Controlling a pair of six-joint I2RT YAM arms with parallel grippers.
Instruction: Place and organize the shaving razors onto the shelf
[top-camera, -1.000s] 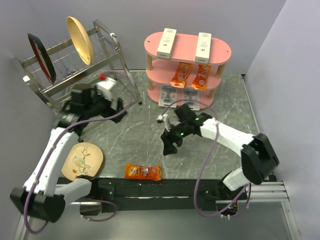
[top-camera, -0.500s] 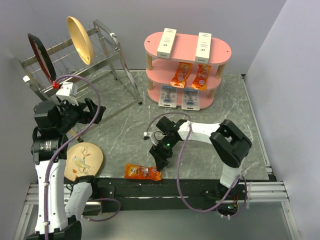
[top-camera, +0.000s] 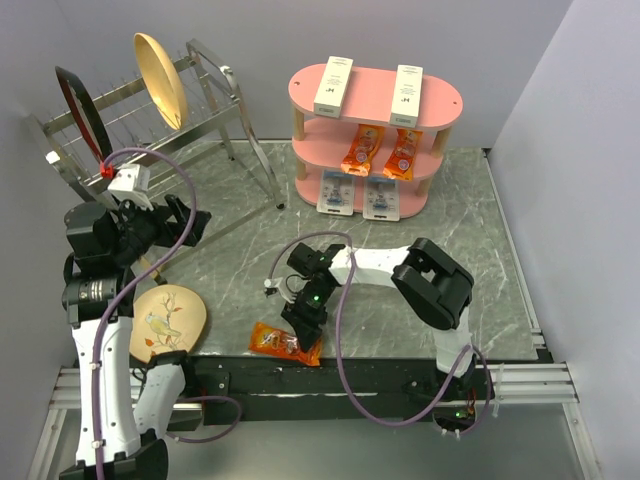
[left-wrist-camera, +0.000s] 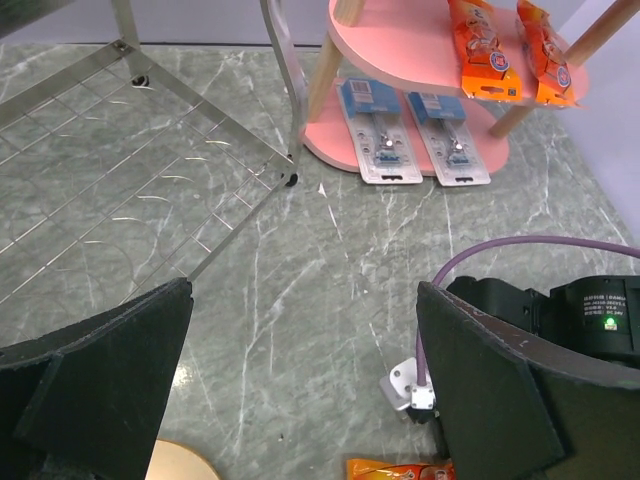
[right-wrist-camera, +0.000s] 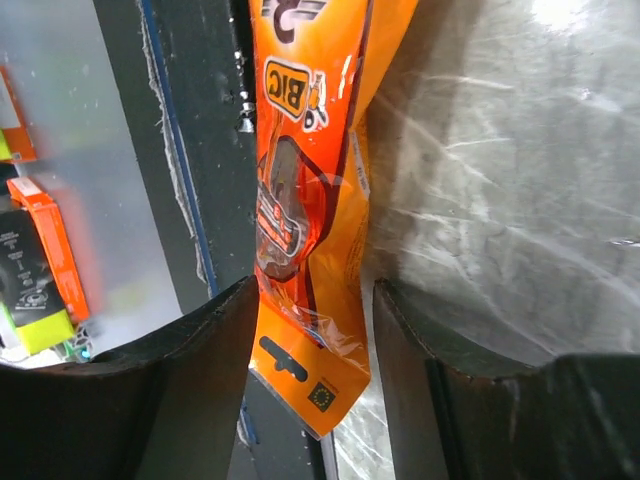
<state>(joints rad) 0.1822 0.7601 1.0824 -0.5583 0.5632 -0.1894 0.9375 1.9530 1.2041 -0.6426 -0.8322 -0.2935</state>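
Two shaving razors (top-camera: 336, 192) (top-camera: 382, 197), blue-and-white blister packs, lie on the bottom tier of the pink shelf (top-camera: 445, 100); the left wrist view shows them (left-wrist-camera: 380, 140) (left-wrist-camera: 450, 145) under the shelf (left-wrist-camera: 400, 40). An orange BIC packet (top-camera: 272, 343) (right-wrist-camera: 310, 200) lies at the table's front edge. My right gripper (top-camera: 297, 335) (right-wrist-camera: 315, 290) straddles its hang-tab end, jaws apart, the left finger touching it and a gap at the right finger. My left gripper (top-camera: 185, 225) (left-wrist-camera: 303, 300) hangs wide open and empty above the table's left side.
Two white boxes (top-camera: 333, 85) stand on the shelf's top tier, two orange packets (top-camera: 360, 150) on the middle tier. A wire dish rack (top-camera: 150, 130) with plates fills the back left. A painted plate (top-camera: 165, 320) lies front left. A black rail (top-camera: 330, 378) runs under the packet.
My right gripper has travelled from mid-table down to the orange packet at the front edge and narrowed around it. The left arm drew back to the left, then stayed still.
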